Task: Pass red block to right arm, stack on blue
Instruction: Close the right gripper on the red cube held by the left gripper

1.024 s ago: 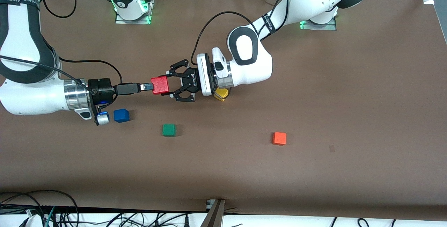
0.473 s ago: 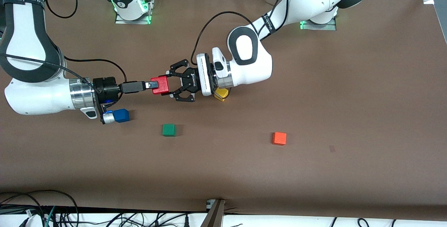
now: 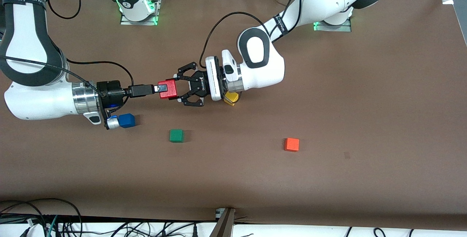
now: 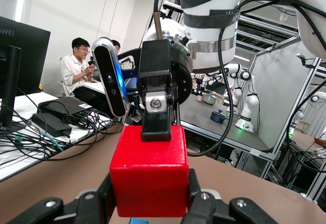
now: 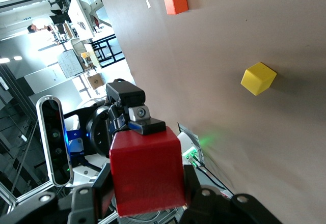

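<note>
In the front view the left gripper (image 3: 179,89) is over the middle of the table (image 3: 328,178), and its spidery black fingers (image 3: 189,66) are clamped on two sides of the red block (image 3: 169,91), which hangs in the air between them. The right gripper (image 3: 161,88) meets it head-on. One slim finger lies flat over the top of the block and its partner is hidden underneath, and the right gripper is still closing on the block while the left one holds it. The blue block (image 3: 127,120) sits on the table just beside the right wrist, toward the right arm's end from the fingertips. The yellow block (image 3: 231,99) peeks out from under the left wrist. The green block (image 3: 176,135) and the orange block (image 3: 292,144) lie apart from all the fingers, nearer to the front camera. In the left wrist view the red block (image 4: 148,170) sits between the left gripper's own black fingers (image 4: 89,206), and the right gripper's finger (image 4: 156,118), which has a silver screw, is over the block's top face. In the right wrist view the red block (image 5: 147,172) fills the foreground with a screw-headed black finger (image 5: 145,126) close to one face and black links against two other sides. The yellow block (image 5: 259,78) and the orange block (image 5: 175,3) lie on the table well clear of the fingers.
</note>
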`<action>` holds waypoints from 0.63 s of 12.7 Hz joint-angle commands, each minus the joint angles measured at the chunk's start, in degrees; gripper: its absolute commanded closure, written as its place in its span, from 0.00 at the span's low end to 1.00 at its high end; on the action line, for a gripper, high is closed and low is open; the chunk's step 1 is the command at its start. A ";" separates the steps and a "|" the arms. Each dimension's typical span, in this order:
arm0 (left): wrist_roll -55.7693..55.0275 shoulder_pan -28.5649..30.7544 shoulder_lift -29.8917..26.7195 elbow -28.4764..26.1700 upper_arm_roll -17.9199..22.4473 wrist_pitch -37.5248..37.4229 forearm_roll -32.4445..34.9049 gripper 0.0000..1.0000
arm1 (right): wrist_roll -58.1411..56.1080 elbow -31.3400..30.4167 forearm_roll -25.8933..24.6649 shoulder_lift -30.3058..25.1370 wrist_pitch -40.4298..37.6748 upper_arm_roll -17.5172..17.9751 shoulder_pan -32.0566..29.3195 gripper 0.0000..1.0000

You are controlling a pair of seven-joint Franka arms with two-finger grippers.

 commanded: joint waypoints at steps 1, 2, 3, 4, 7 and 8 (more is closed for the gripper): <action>1.19 -0.65 -0.62 0.22 0.47 0.71 -2.09 1.00 | 0.62 0.11 0.87 -0.12 0.29 -0.03 0.19 0.99; 1.19 -0.65 -0.62 0.22 0.47 0.71 -2.09 1.00 | 0.62 0.11 0.87 -0.12 0.37 0.06 0.27 0.99; 1.19 -0.65 -0.62 0.22 0.47 0.71 -2.18 1.00 | 0.62 0.11 0.87 -0.12 0.38 0.06 0.28 0.99; 1.19 -0.65 -0.62 0.13 0.47 0.71 -2.79 1.00 | 0.62 0.11 0.87 -0.12 0.38 0.06 0.28 0.99; 0.23 -0.56 -0.79 0.22 0.38 0.97 -3.68 0.00 | 0.62 0.11 0.87 -0.12 0.38 0.06 0.28 0.99; -0.03 -0.47 -0.80 0.13 0.38 0.97 -3.59 0.00 | 0.62 0.11 0.87 -0.12 0.38 0.06 0.28 0.99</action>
